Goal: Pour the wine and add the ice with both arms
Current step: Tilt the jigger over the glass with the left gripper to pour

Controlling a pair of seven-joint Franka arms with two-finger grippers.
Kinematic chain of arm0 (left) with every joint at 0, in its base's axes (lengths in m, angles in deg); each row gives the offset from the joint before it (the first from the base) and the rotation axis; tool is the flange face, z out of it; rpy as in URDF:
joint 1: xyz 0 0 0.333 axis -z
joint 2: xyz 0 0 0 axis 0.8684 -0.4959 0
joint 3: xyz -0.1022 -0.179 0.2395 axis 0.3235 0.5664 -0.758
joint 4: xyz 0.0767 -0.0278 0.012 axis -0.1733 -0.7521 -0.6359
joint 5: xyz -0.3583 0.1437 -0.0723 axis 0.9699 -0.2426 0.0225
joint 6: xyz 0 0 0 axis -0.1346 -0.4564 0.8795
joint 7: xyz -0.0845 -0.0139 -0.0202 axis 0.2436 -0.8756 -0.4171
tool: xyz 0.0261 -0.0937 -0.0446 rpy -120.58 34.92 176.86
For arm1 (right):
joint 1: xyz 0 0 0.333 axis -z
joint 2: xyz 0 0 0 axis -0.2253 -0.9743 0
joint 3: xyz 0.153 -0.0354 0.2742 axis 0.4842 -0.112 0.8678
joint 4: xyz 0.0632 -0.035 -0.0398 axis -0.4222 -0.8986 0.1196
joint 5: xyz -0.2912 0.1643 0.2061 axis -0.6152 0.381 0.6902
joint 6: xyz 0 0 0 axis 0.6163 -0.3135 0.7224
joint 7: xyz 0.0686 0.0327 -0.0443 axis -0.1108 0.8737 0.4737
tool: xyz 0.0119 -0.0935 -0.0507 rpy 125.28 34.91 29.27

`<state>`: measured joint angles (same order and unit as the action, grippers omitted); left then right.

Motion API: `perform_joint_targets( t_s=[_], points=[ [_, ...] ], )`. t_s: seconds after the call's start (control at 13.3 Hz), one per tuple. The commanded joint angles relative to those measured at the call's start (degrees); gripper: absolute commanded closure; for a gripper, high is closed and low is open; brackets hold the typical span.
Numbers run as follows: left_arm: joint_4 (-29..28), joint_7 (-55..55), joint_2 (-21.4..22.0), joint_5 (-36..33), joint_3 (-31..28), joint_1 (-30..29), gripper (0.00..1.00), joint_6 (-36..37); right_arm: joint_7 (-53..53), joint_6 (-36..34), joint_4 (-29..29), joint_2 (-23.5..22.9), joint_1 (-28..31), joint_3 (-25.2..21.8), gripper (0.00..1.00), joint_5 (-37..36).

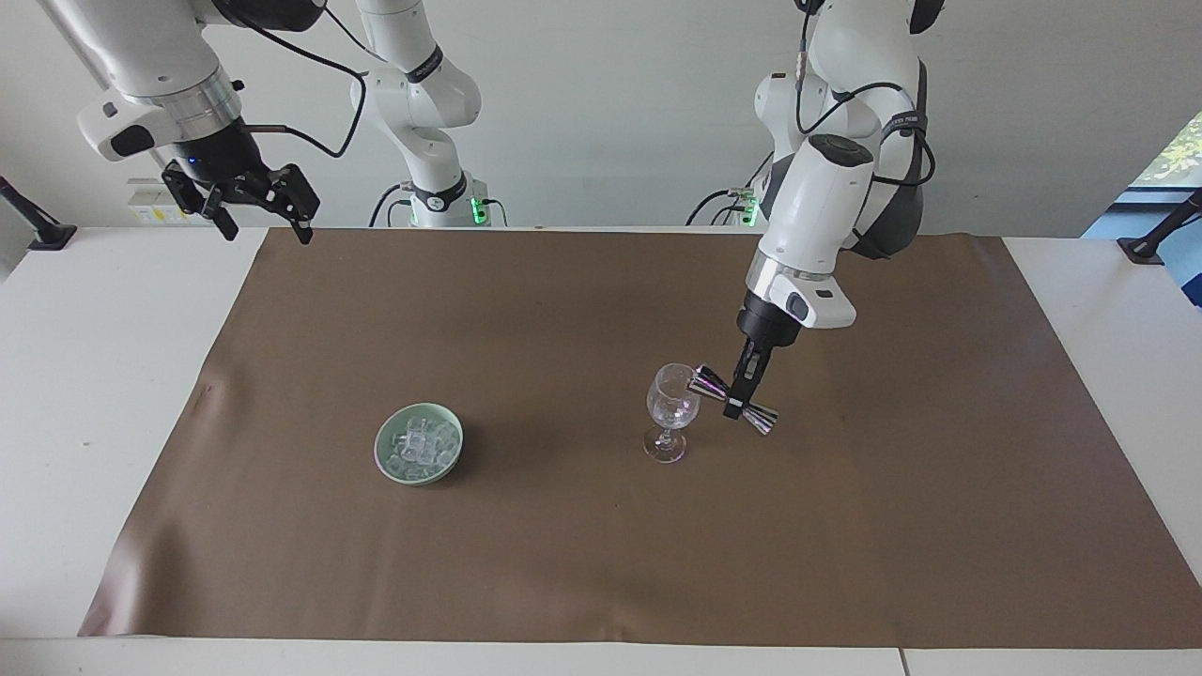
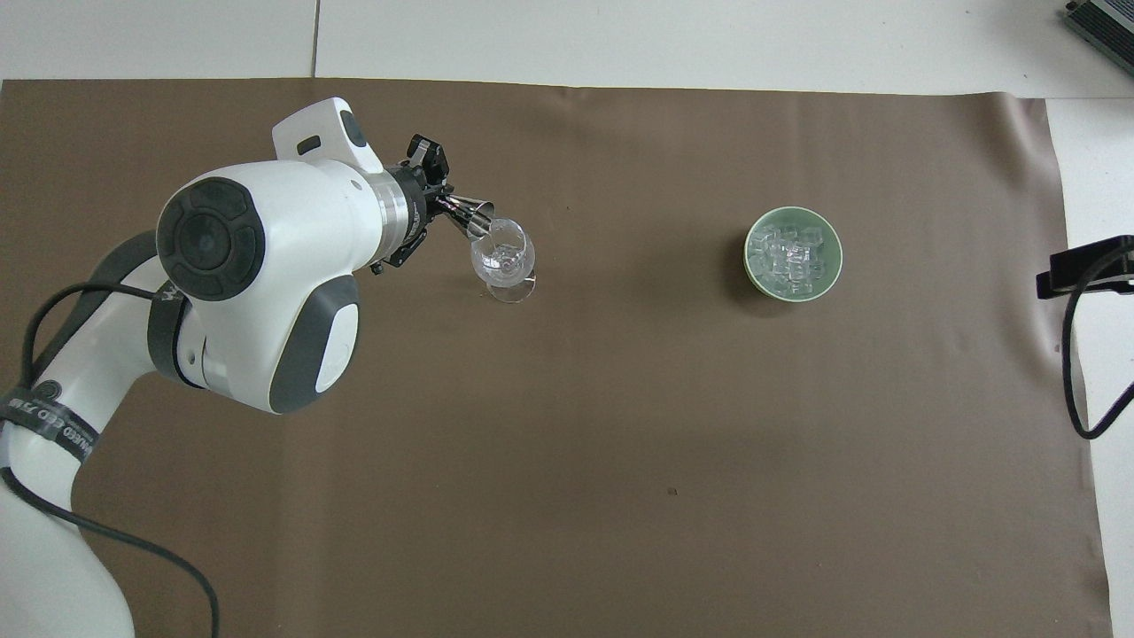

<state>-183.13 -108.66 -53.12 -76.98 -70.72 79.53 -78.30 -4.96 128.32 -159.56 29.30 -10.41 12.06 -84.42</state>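
Ice (image 1: 419,449): one pile of clear cubes, too many to count, in one green bowl (image 1: 387,467) on the brown mat (image 1: 563,563), toward the right arm's end of the tabletop (image 1: 84,394). One wine glass (image 1: 672,408) upright on the mat, well apart from the bowl, toward the left arm's end. One steel jigger (image 1: 733,401) tilted, its mouth at the glass rim. Left claw (image 1: 742,402) clamped on jigger's waist, over the mat beside the glass. Right claw (image 1: 263,212) waits raised over the tabletop's edge by the mat's end, fingers apart, nothing held. Bare mat all round bowl and glass, both well in from mat edges
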Motion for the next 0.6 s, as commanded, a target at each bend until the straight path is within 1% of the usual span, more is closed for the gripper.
perform_joint_targets(
  t_s=[0.0, 0.38, 0.53],
  points=[
    [0.3, -1.4, 0.8, -1.8, -1.2, 1.4, 1.0, 0.7, -0.9, 0.0, -1.0, 0.9, 0.1, 0.1, 0.0, 1.0],
    [0.3, -1.4, 0.8, -3.1, -1.2, 1.5, 1.0, 0.7, -0.9, 0.0, -1.0, 0.9, 0.1, 0.1, 0.0, 1.0],
    [0.3, -1.4, 0.8, -4.5, -1.2, 1.5, 1.0, 0.5, -0.9, 0.0, -0.9, 0.9, 0.1, 0.1, 0.0, 1.0]
  ],
)
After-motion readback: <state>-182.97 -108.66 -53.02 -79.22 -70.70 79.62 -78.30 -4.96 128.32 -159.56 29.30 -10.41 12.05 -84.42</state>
